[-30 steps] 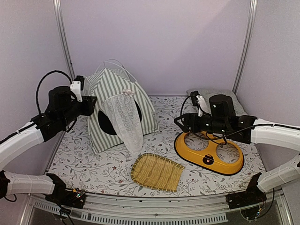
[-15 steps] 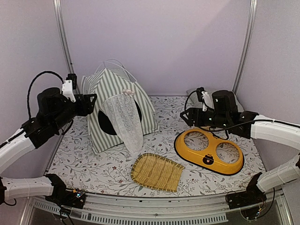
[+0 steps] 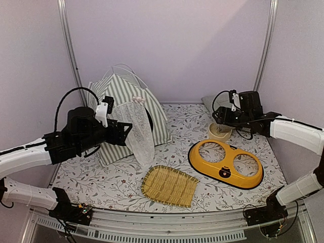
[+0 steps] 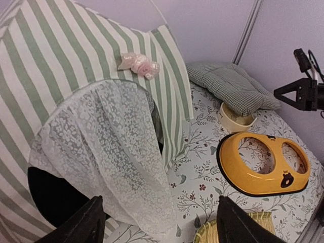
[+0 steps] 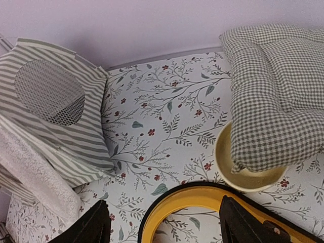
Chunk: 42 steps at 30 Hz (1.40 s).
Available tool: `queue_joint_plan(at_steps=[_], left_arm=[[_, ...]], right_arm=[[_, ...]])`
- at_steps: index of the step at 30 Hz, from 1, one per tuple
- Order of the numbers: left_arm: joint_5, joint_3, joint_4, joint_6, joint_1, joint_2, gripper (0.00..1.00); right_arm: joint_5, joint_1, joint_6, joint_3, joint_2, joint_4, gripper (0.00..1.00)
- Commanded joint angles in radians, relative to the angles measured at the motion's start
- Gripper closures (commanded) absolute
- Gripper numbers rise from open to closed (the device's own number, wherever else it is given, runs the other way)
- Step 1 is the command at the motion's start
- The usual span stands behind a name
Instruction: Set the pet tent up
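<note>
Striped pet tent (image 3: 119, 91) stands erect far left on the bench (image 3: 101, 182); left hand (image 3: 127, 135) hovers just in front, spread apart and empty; right hand (image 3: 217, 115), far right, likewise apart.

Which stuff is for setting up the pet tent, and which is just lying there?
For the job: pet tent, checked cushion.
Just lying about: cream bowl, yellow feeder, bamboo tray.
</note>
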Motion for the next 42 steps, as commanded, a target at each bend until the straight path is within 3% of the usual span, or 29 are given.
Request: queue_joint_plan(at_steps=[1,19,24,32,42], left_arm=[[0.039,-0.044,0.032,-0.078,-0.034,0.025,0.25],[0.081,-0.195,-0.042,-0.278,-0.11,0.041,0.24],[0.078,-0.21,-0.048,-0.289,-0.123,0.037,0.24],[0.095,-0.223,-0.035,-0.301,-0.129,0.067,0.24],[0.126,-0.204,0.022,-0.291,-0.146,0.183,0.24]], right_arm=[[-0.005,-0.109,-0.046,0.103,0.086,-0.014,0.01],[0.107,-0.164,-0.273,0.758,0.775,-0.242,0.01],[0.105,-0.164,-0.3,0.872,0.916,-0.302,0.01],[0.072,-0.165,-0.283,0.88,0.981,-0.341,0.01],[0.312,-0.163,-0.271,0.824,0.857,-0.392,0.01]])
